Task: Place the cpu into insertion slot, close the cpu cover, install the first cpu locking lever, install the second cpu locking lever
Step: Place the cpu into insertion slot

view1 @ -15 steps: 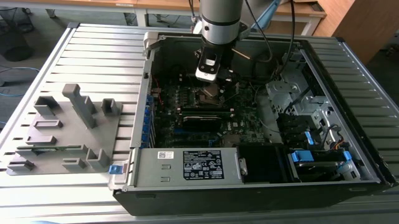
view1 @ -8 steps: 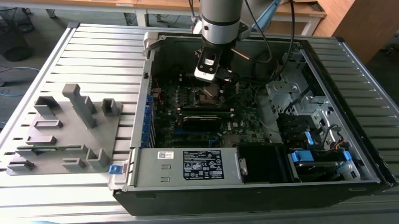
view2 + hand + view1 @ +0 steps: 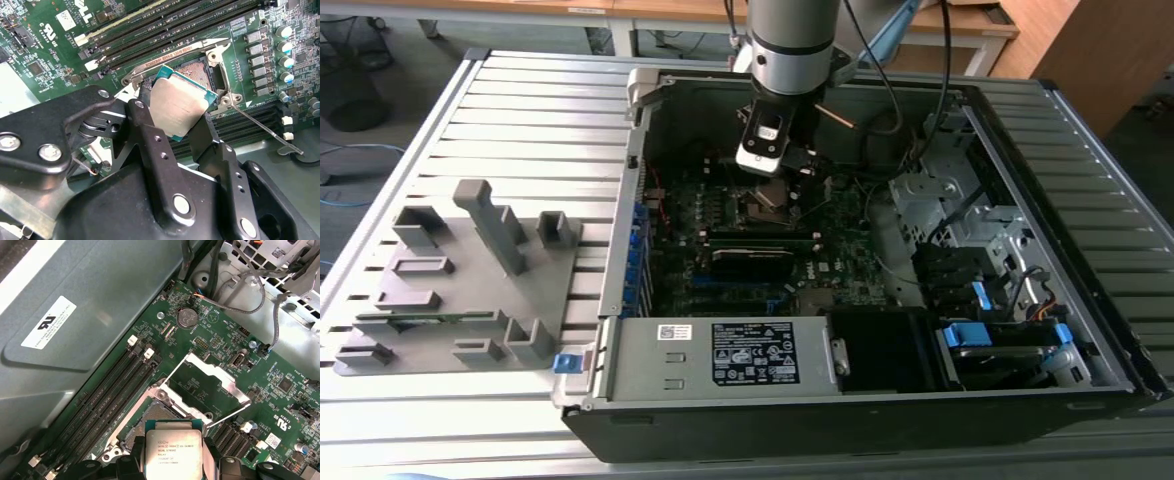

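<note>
- Slatted grey table point(image 3: 520, 110) carries an open computer case point(image 3: 854, 425); the arm point(image 3: 790, 40) reaches straight down into it (wrist near vertical).
- The gripper point(image 3: 177, 112) pinches the cpu point(image 3: 180, 100) by opposite edges, tilted just over the insertion slot point(image 3: 197, 67), apparently not seated.
- The cpu cover point(image 3: 222, 381) stands flipped up, leaving the slot free to receive it.

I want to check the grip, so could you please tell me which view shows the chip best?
The second wrist view: the chip sits tilted between the jaws, over the socket. The first wrist view shows its top face, partly cropped. In the exterior view it's too small to tell under the gripper.
</note>
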Available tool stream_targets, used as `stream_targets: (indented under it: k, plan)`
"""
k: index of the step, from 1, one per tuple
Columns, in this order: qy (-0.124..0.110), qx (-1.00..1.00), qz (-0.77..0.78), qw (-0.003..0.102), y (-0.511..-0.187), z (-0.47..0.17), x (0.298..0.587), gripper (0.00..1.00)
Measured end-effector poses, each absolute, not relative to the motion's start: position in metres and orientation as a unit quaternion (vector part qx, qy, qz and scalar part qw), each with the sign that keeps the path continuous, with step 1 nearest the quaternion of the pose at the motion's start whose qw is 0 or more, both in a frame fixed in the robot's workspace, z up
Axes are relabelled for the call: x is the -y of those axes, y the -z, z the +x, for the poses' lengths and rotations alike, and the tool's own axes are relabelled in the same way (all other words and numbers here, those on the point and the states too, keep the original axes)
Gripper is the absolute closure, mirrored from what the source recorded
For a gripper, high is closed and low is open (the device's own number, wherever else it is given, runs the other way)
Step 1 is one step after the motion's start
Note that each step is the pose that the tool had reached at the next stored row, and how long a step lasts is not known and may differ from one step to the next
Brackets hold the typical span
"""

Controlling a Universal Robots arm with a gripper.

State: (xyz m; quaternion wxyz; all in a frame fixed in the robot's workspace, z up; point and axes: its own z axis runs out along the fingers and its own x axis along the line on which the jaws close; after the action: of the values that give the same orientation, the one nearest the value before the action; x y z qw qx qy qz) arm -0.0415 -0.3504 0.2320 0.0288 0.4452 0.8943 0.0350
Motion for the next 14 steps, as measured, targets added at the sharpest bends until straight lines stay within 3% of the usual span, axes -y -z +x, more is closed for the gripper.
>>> stream_targets:
  k: [14]
  plan:
    - [-0.032,-0.844,0.534,0.032,-0.2304,-0.0415,0.3504,0.46]
